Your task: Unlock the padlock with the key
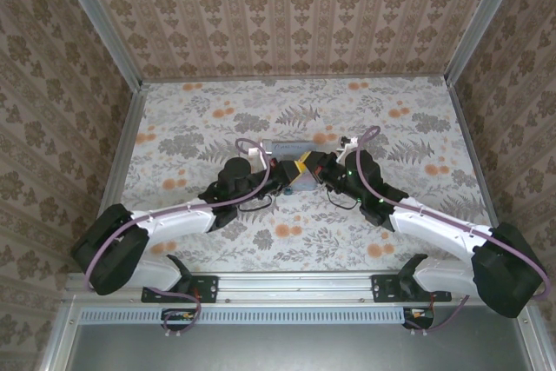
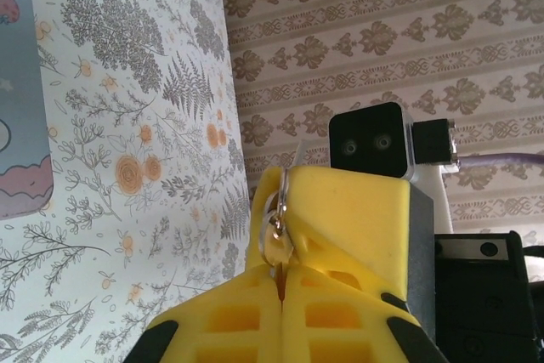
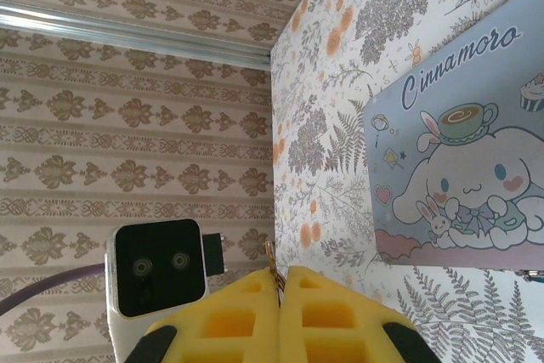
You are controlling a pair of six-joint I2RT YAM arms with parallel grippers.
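My two grippers meet tip to tip above the middle of the table, left gripper and right gripper. In the left wrist view the left gripper is shut, with a small brass key and its wire ring poking out at the fingertips. The ring leans against a yellow finger of the right gripper. In the right wrist view the right gripper is shut on a thin ridged brass strip; I cannot tell what it is. The padlock is hidden.
A pale blue cartoon-printed tin lies flat on the floral tablecloth just behind the grippers, also seen as the tin and the tin's edge. Patterned walls close in the back and both sides. Each wrist camera faces the other.
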